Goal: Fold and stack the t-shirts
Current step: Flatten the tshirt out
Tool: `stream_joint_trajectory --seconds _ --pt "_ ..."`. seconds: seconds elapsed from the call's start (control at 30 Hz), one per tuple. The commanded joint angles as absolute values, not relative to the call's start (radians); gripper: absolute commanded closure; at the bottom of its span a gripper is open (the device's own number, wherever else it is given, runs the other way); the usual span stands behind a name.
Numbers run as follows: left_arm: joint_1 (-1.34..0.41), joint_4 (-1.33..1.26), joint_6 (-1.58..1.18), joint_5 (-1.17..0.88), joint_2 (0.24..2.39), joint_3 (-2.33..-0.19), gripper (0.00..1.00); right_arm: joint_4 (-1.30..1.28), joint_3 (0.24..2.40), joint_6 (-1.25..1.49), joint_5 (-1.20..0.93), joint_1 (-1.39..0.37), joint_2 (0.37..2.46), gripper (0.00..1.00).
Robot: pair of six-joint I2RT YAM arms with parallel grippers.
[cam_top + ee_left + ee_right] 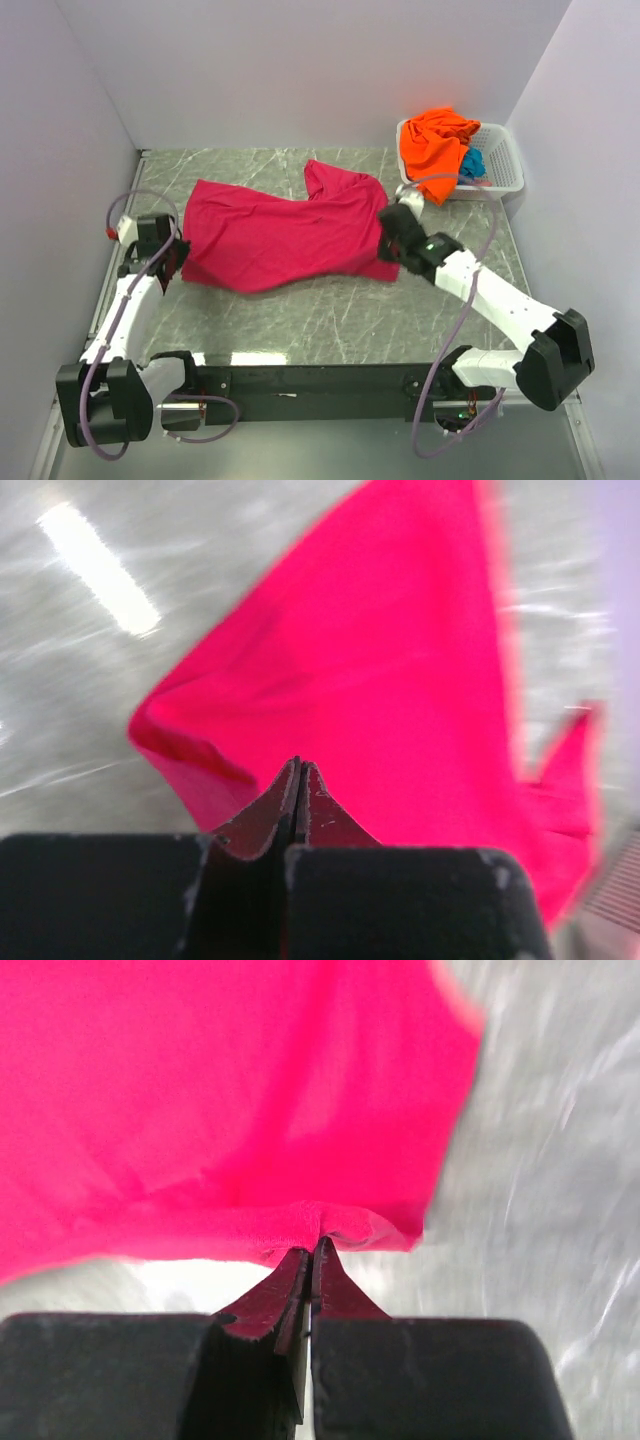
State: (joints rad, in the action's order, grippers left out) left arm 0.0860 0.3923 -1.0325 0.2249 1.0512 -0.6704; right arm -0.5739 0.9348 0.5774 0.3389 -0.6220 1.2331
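The magenta-pink t-shirt [280,232] lies spread across the middle of the table. My left gripper [178,252] is shut on its left edge; in the left wrist view the cloth [400,680] stretches away from the closed jaws [298,765]. My right gripper [388,245] is shut on the shirt's right hem; in the right wrist view the cloth [230,1090] bunches at the closed fingertips [315,1245]. The orange t-shirt [435,140] hangs over the basket's front rim. The teal-blue t-shirt [472,163] lies inside the basket, mostly hidden.
A white lattice basket [503,160] stands at the table's back right corner. White walls close in the table at the back and on both sides. The table surface [330,320] is grey marbled.
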Motion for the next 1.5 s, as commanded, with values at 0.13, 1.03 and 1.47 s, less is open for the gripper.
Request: stream_joint_trajectory --seconds 0.13,1.03,1.47 --pt "0.057 0.397 -1.028 0.259 1.008 -0.92 0.99 -0.531 1.244 0.411 0.426 -0.466 1.204 1.0" --pt "-0.058 0.537 -1.103 0.103 0.803 -0.534 0.99 -0.615 0.836 0.452 0.176 -0.4 0.916 1.0" --pt "-0.064 0.67 -1.175 0.117 0.807 -0.476 0.39 -0.6 0.689 0.482 0.104 -0.4 0.902 1.0"
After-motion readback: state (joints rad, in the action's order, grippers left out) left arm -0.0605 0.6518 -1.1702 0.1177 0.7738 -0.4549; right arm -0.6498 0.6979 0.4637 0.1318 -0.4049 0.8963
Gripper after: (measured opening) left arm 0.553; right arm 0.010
